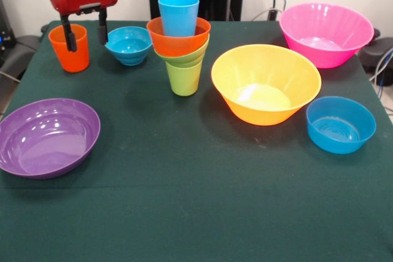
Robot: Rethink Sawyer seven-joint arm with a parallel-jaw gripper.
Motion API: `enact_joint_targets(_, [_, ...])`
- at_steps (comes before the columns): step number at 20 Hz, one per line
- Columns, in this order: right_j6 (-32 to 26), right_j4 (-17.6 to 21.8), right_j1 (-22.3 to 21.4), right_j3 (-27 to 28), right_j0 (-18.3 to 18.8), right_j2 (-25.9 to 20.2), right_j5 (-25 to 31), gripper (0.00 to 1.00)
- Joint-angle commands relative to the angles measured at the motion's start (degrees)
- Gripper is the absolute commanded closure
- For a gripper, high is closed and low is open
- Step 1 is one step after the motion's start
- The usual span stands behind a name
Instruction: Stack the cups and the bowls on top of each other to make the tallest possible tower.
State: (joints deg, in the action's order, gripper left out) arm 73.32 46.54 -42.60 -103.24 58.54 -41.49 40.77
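One gripper hangs at upper left, fingers spread, one finger over the orange cup, the other between it and the small blue bowl. Right of them, upper centre, stands the tower.

The surface is showing dark green. The gripper is showing a red body with black fingers. An orange cup is sitting beside a small blue bowl. The tower is stacking lime green cup, green bowl, orange bowl and light blue cup. Other bowls are glowing purple, yellow-orange, pink and blue.
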Motion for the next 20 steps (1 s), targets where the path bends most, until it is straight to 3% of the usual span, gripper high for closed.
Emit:
enact_joint_targets(1, [-5.6, 1.3, 0.5, -2.9, -2.9, -1.5, -1.0, 0.00])
enact_joint_targets(7, [-5.4, 1.9, 1.8, -2.5, -2.4, -0.1, -0.6, 0.00])
enact_joint_targets(14, [-5.8, 2.0, -1.2, -7.6, 0.9, -2.3, -5.1, 0.00])
enact_joint_targets(20, [-4.5, 2.8, -1.9, -8.5, 0.7, -2.1, -5.7, 0.00])
